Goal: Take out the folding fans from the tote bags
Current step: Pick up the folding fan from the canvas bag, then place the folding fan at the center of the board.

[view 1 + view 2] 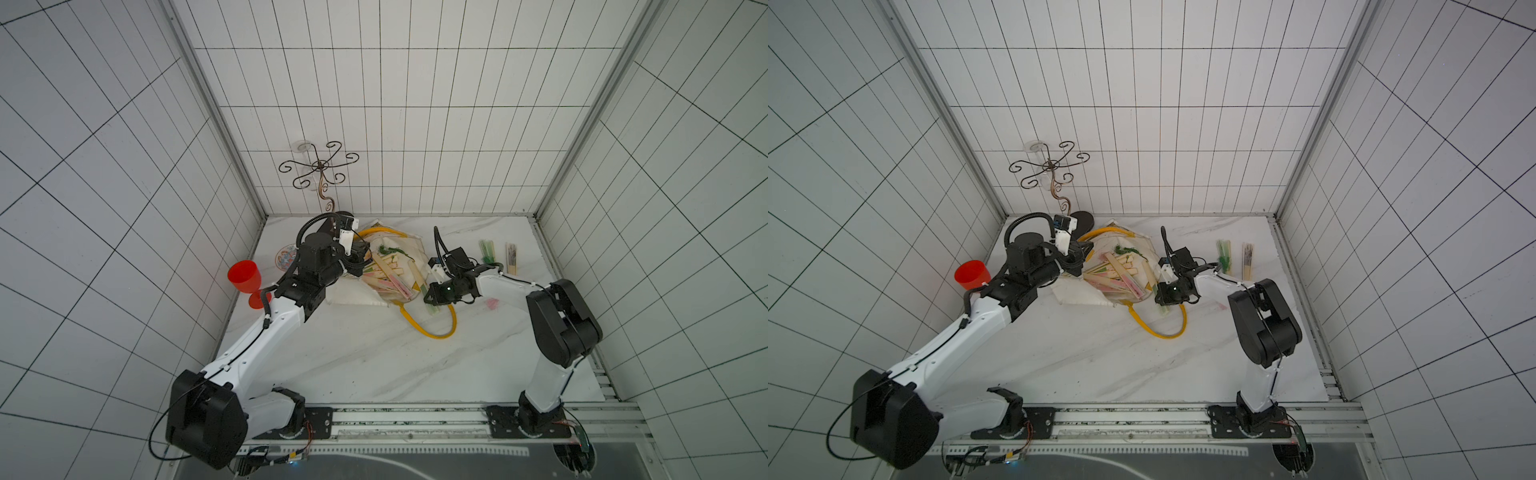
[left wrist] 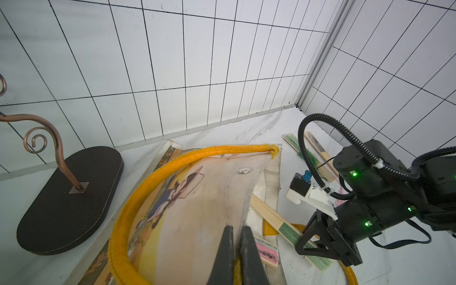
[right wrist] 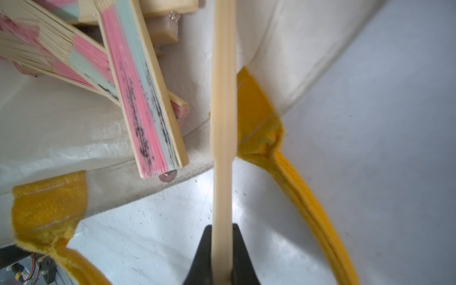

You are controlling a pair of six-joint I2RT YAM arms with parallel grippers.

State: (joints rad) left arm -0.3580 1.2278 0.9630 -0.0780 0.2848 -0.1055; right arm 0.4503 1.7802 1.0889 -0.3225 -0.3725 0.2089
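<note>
The cream tote bag (image 1: pixel 357 297) (image 1: pixel 1079 296) lies on its side, mouth towards the right arm, with several folding fans (image 1: pixel 388 270) (image 1: pixel 1117 270) (image 3: pixel 138 98) piled inside. My left gripper (image 1: pixel 360 257) (image 2: pixel 237 233) is shut on the bag's upper fabric edge (image 2: pixel 197 197) and holds the mouth up. My right gripper (image 1: pixel 430 297) (image 1: pixel 1160 297) (image 3: pixel 222 230) is shut on a bamboo fan with green paper (image 1: pixel 417 276) (image 2: pixel 271 217) (image 3: pixel 223 111). That fan sticks out of the bag mouth. Two more fans, a green one (image 1: pixel 487 249) and a dark-printed one (image 1: pixel 511 257), lie on the table at the far right.
A yellow handle loop (image 1: pixel 436 332) trails over the table in front of the bag. A red goblet (image 1: pixel 243 276) and a patterned plate (image 1: pixel 286 254) stand at the far left. The scroll metal stand (image 1: pixel 320 170) with its dark base (image 2: pixel 69 197) is behind the bag. Something pink (image 1: pixel 491 303) lies under the right arm.
</note>
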